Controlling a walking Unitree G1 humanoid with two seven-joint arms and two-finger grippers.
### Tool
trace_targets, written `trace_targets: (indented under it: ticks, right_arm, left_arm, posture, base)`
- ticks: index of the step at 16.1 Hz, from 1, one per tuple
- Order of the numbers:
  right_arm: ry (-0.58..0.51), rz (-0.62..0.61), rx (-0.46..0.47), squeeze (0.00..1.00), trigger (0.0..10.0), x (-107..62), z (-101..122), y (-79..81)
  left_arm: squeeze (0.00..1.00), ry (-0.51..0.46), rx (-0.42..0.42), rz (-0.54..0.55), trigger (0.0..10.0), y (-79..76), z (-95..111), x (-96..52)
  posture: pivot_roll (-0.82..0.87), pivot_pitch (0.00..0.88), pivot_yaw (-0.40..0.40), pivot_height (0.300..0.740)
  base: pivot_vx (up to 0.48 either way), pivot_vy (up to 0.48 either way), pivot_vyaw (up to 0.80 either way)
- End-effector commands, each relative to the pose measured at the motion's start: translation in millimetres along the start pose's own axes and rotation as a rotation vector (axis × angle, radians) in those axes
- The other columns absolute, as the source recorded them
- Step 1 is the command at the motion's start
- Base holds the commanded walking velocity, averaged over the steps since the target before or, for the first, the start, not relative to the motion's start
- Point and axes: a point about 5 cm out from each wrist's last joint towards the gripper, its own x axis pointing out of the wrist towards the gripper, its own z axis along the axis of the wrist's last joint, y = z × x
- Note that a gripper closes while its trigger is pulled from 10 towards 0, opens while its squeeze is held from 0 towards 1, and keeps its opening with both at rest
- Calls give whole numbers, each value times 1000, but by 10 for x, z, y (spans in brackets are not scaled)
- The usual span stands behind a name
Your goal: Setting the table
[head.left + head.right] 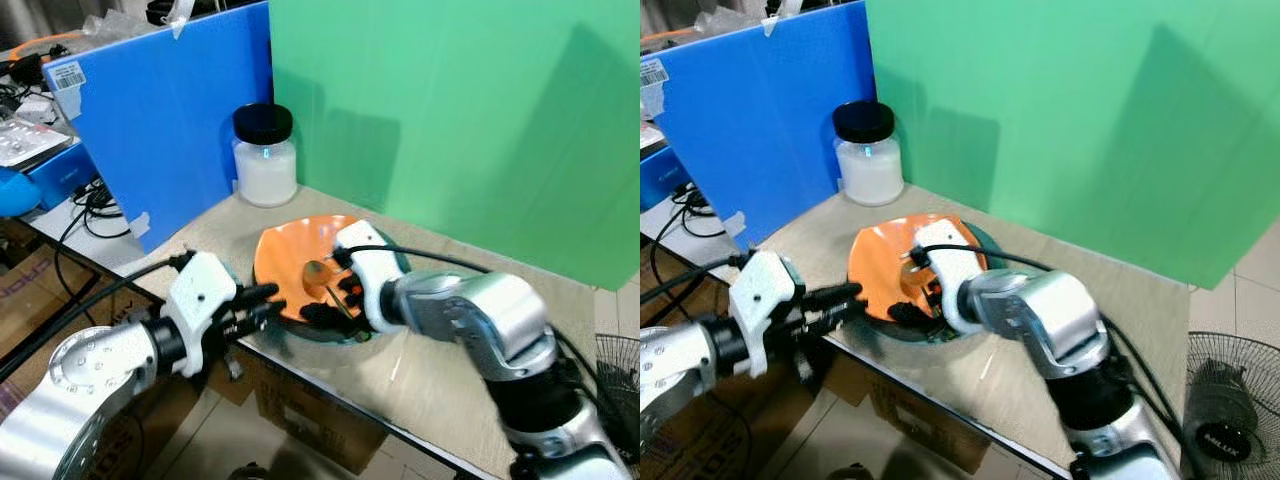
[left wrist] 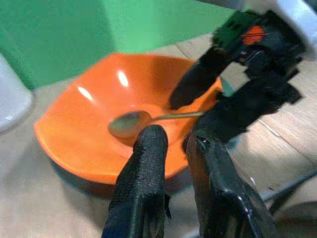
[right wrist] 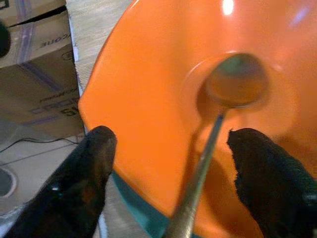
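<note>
An orange bowl (image 1: pixel 287 252) rests on a teal plate (image 1: pixel 983 238) near the front edge of the wooden table (image 1: pixel 440 370). Inside the bowl lies a metal spoon (image 1: pixel 318 270), its handle pointing toward the near rim. My right gripper (image 1: pixel 335 292) hovers open over that near rim, one finger on each side of the spoon handle (image 3: pixel 198 168) without touching it. My left gripper (image 1: pixel 268 300) reaches in from the left, nearly shut and empty, with its tips just short of the bowl's outer edge (image 2: pixel 74 153).
A white jar with a black lid (image 1: pixel 265 155) stands behind the bowl. A blue board (image 1: pixel 170 120) and a green board (image 1: pixel 470 120) wall off the back. Cardboard boxes (image 3: pixel 34 74) sit under the table, and a fan (image 1: pixel 1230 420) stands on the floor at right.
</note>
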Motion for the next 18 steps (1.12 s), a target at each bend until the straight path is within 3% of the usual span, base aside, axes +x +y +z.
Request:
trace_targets:
  ticks: [1,5,18]
  right_arm:
    - [28,-39,8,0,0,13,-1,-41]
    - [80,-87,44,0,0,98,-52,-63]
    - [56,-119,94,0,0,125,-8,-102]
  left_arm:
    - [0,-1,16,-26,10000,-29,37,-9]
    - [0,3,14,-42,10000,-29,56,-30]
    - [0,46,5,-67,10000,-34,16,-44]
  posture:
    - [213,0,-29,740]
    - [214,0,-27,740]
    - [216,0,-27,740]
  base:
    - [0,0,0]
    - [0,0,0]
    - [0,0,0]
